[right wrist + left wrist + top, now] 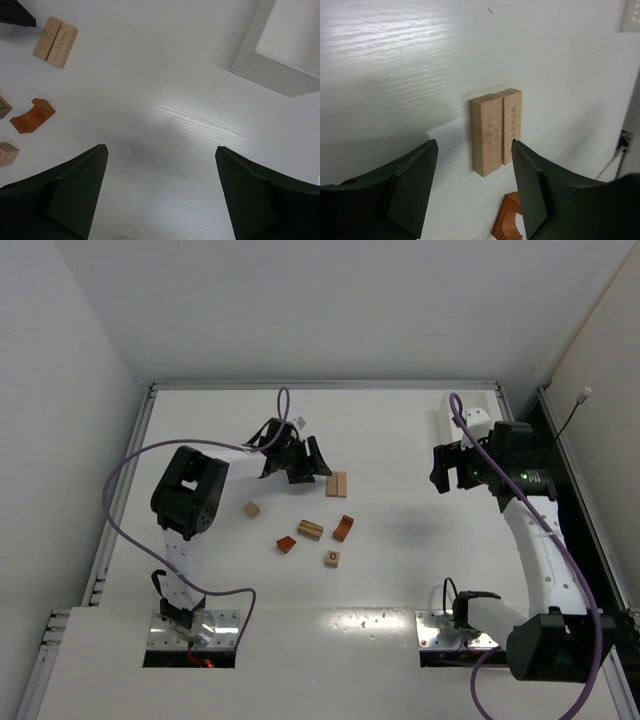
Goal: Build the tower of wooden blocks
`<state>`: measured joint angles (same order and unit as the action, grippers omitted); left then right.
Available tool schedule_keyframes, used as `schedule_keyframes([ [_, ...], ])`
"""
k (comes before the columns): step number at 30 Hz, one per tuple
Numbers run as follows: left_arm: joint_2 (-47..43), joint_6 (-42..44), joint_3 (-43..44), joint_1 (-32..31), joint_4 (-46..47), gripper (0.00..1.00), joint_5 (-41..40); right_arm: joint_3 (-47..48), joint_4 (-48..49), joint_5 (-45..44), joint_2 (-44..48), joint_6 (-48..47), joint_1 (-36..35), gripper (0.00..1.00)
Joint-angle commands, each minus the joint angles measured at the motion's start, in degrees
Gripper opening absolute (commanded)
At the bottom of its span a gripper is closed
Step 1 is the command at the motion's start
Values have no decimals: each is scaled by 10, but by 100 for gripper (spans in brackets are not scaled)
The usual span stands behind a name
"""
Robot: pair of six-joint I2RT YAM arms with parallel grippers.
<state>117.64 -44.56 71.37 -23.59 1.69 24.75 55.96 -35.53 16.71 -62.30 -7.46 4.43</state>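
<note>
Wooden pieces all lie loose on the desk [400,570], so you have no tower yet; judge the task as barely begun, at the laying of a base.

Lowest in the top view, just below frame centre, sit a pale cube with a hole [331,559] and a reddish wedge [286,544]. Just above them are a tan block [310,530] and the reddish arch [343,528], with a small tan cube [251,509] off to their left. Higher up, two flat tan rectangles [496,130] lie side by side, long faces touching, flat on the desk.

Your left gripper [308,462] hangs just beside that pair on its left, fingers spread and holding nothing; the wrist view shows the pair beyond the fingertips, not between them. Your right gripper [161,150] hovers well apart at the right of the frame, spread wide over bare desk, with the white tray [270,70] at its upper right.

The pair reads as the footing. Next, you likely need one of the loose pieces picked from the middle cluster, gripped across its narrow sides, and set squarely on the rectangles without nudging them apart.
</note>
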Motion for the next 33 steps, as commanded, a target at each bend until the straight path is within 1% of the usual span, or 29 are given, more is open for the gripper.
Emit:
schedule_keyframes([
  [1, -31, 58, 12, -3, -70, 58, -98, 14, 27, 7, 10, 8, 3, 86],
  [5, -49, 64, 12, -3, -71, 58, -110, 14, 32, 7, 10, 13, 3, 86],
  [7, -49, 72, 12, -9, -89, 57, -132, 14, 37, 13, 10, 13, 3, 86],
  [9, -49, 97, 25, -22, -100, 50, -159, 14, 37, 13, 10, 13, 3, 86],
  [10, -49, 103, 32, -32, -118, 43, -171, 14, 37, 13, 10, 13, 3, 86],
  [12, -43, 122, 51, -43, -142, 36, -193, 14, 37, 13, 10, 13, 3, 86],
  [15, -37, 129, 59, -60, -156, 36, -213, 14, 37, 13, 10, 13, 3, 86],
  [20, -26, 141, 80, -79, -170, 36, -224, 9, 32, 8, 21, 13, 3, 86],
  [28, -21, 141, 86, -84, -180, 36, -250, 4, 32, 8, 26, 13, 3, 86],
  [30, -21, 141, 86, -84, -180, 32, -234, 4, 32, 8, 26, 13, 3, 86],
  [33, -21, 135, 81, -84, -180, 30, -234, 4, 32, 8, 26, 13, 3, 86],
])
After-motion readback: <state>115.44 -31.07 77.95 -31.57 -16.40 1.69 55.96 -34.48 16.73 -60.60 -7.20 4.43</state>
